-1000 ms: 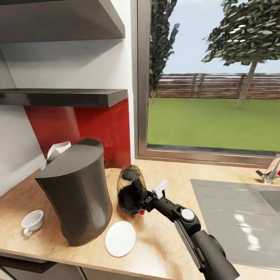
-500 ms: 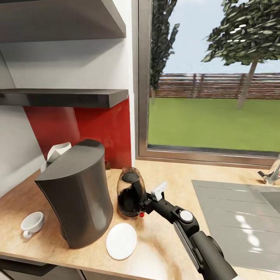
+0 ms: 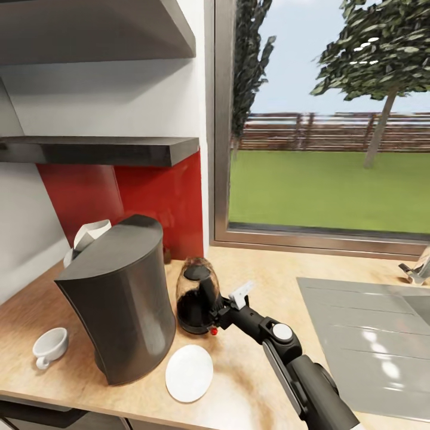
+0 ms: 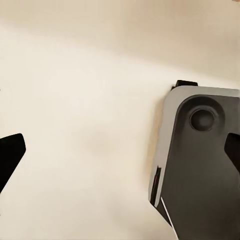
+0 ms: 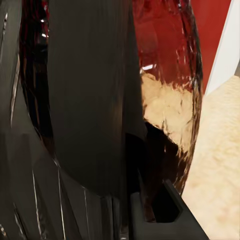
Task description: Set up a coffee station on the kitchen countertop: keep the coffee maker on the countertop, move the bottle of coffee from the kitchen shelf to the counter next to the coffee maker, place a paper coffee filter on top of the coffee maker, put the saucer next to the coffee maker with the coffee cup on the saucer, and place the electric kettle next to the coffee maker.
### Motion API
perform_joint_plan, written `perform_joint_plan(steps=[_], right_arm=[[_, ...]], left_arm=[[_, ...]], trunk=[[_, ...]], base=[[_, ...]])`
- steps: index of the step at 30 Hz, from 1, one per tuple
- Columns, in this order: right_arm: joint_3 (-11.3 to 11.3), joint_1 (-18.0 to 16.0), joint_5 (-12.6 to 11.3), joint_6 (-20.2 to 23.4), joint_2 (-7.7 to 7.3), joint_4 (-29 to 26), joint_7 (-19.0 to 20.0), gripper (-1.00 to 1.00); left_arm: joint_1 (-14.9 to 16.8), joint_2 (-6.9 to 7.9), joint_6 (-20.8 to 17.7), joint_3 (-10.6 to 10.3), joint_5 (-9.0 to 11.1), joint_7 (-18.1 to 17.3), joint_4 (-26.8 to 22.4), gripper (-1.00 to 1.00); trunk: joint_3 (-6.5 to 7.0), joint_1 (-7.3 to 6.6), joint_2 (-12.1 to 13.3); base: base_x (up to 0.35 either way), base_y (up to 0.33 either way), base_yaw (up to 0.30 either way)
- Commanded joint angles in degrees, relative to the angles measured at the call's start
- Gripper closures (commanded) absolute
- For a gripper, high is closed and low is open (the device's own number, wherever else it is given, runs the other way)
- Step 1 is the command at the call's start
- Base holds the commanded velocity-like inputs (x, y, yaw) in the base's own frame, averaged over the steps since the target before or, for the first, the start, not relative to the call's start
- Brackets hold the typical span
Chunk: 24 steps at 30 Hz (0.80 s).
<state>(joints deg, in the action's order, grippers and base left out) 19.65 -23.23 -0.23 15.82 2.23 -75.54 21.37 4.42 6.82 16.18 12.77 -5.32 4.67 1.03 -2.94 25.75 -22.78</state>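
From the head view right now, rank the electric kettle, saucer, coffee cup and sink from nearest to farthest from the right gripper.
1. electric kettle: at the right gripper, its handle between the fingers.
2. saucer: just below the kettle, near the counter's front edge.
3. sink: off to the right.
4. coffee cup: far left, beyond the coffee maker.

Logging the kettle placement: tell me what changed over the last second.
The right gripper, clamped on the electric kettle at its handle, slid it a little along the kitchen countertop toward the coffee maker. The camera also drifted slightly. The saucer, coffee cup and coffee maker stayed put.
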Motion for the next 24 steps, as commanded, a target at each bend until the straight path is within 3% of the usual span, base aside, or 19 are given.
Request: perform_joint_plan(steps=[1,13,14,17,24], right_arm=[[-0.1,-0.1,-0.3,0.4,0.07,0.0,0.2,1.00],[-0.5,-0.1,-0.2,-0.7,0.15,0.9,-0.2,1.00],[-0.5,-0.1,-0.2,-1.0,0.15,0.9,-0.7,-1.00],[-0.4,-0.1,-0.3,-1.7,0.15,1.0,-3.7,-1.00],[-0.4,-0.1,-0.3,-1.8,0.15,1.0,-4.3,-1.00]], left_arm=[[0.1,0.02,0.3,0.3,-0.6,0.2,0.1,-1.00],[0.1,-0.04,0.3,0.3,-0.6,0.2,0.1,-1.00],[0.1,-0.03,0.3,0.3,-0.6,0.2,0.1,-1.00],[0.1,-0.03,0.3,0.3,-0.6,0.2,0.1,-1.00],[0.1,-0.02,0.3,0.3,-0.6,0.2,0.1,-1.00]], trunk=[[-0.13,0.03,-0.1],[-0.13,0.03,-0.1],[-0.13,0.03,-0.1],[-0.13,0.03,-0.1],[-0.13,0.03,-0.1]], base=[[0.003,0.004,0.000],[0.000,0.000,0.000],[0.000,0.000,0.000],[0.000,0.000,0.000],[0.000,0.000,0.000]])
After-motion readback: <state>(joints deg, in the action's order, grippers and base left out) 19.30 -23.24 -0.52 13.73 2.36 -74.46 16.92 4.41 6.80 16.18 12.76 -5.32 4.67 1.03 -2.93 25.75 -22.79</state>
